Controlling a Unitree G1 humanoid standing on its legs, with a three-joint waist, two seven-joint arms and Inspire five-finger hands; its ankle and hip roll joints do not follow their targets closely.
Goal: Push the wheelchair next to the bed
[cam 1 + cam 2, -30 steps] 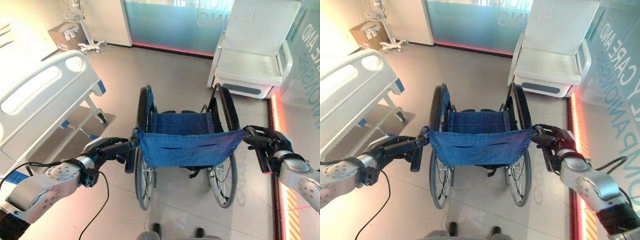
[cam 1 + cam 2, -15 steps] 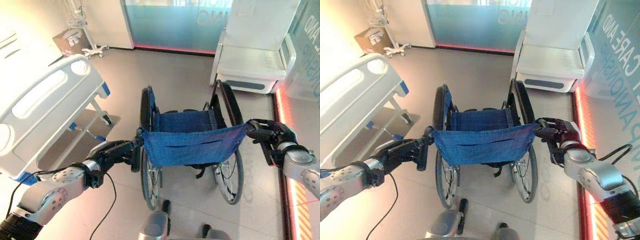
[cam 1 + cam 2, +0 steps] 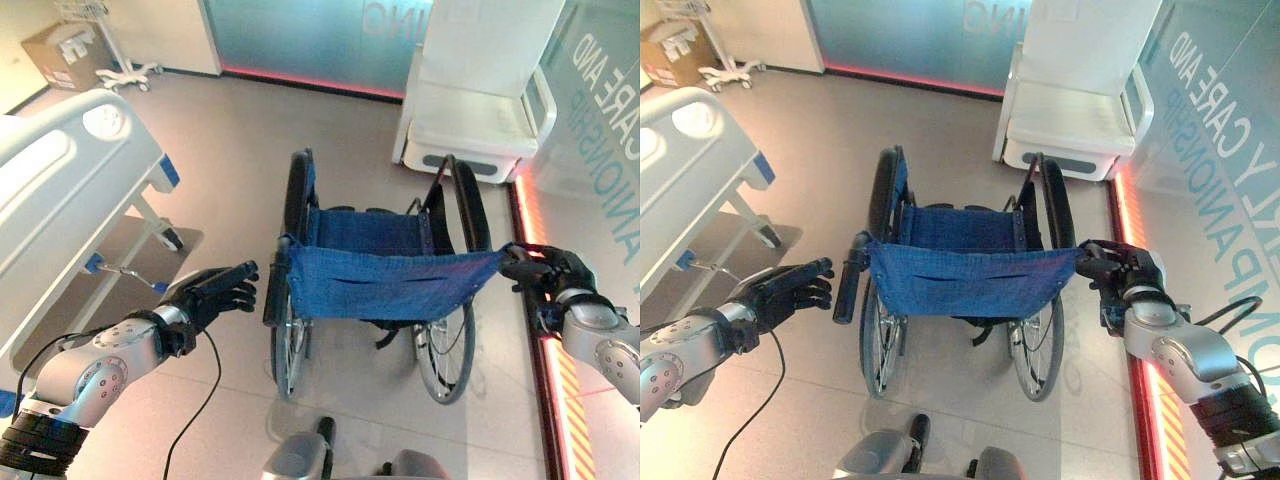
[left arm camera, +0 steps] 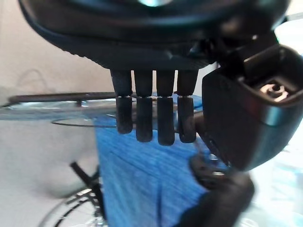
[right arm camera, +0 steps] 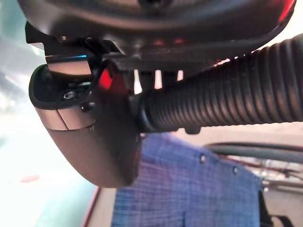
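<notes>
Here the wheelchair point(image 3: 385, 275) faces away, right hand point(image 3: 545, 275) gripping its handle.

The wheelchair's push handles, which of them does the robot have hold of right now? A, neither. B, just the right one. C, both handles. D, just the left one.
B: the right hand is curled round the right handle of the wheelchair, while the left hand is open, apart from the left handle.

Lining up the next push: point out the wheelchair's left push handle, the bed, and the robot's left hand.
Left push handle point(image 3: 847, 282), right eye view: on the black grip.
Bed point(image 3: 95, 150), left eye view: on the white end board.
Left hand point(image 3: 212, 290), left eye view: on the palm, apart from the handle.
</notes>
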